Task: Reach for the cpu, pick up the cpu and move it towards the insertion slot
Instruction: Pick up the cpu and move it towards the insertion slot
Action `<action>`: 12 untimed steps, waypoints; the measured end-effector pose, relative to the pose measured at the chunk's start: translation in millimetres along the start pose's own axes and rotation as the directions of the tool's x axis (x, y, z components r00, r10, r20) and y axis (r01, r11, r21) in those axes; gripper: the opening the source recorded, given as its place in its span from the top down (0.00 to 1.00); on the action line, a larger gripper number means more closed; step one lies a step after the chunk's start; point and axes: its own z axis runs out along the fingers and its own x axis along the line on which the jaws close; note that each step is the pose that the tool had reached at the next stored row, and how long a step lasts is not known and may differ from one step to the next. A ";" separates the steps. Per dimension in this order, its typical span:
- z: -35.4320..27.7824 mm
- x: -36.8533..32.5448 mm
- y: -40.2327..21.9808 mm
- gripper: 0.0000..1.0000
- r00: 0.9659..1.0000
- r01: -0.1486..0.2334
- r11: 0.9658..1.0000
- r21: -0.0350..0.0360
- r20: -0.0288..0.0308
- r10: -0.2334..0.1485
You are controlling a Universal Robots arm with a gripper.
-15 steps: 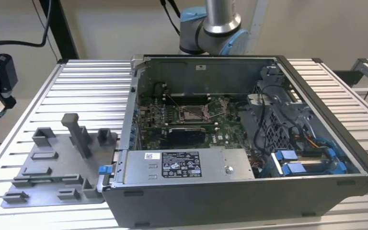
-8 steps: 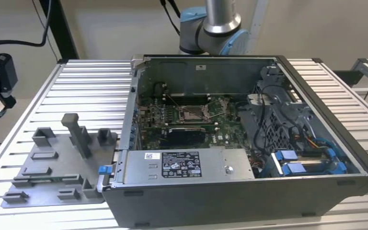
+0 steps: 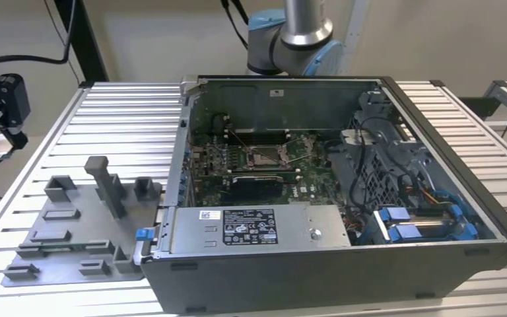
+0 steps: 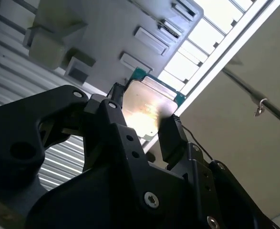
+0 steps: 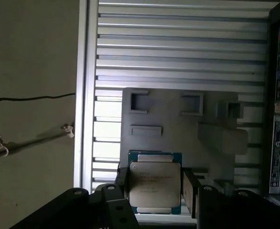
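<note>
The fingers (image 4: 171, 138) clamp the cpu (image 4: 147, 107) by two opposite edges in the second wrist view, with the fixture (image 4: 106, 28) behind. In the first wrist view it hangs near the counter (image 5: 178, 47) edge. In the exterior view the insertion slot (image 3: 267, 156) sits inside the computer case (image 3: 324, 264).
</note>
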 end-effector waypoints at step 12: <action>-0.1 -35.0 -0.7 1.00 1.000 0.000 1.000 0.000 0.000 0.000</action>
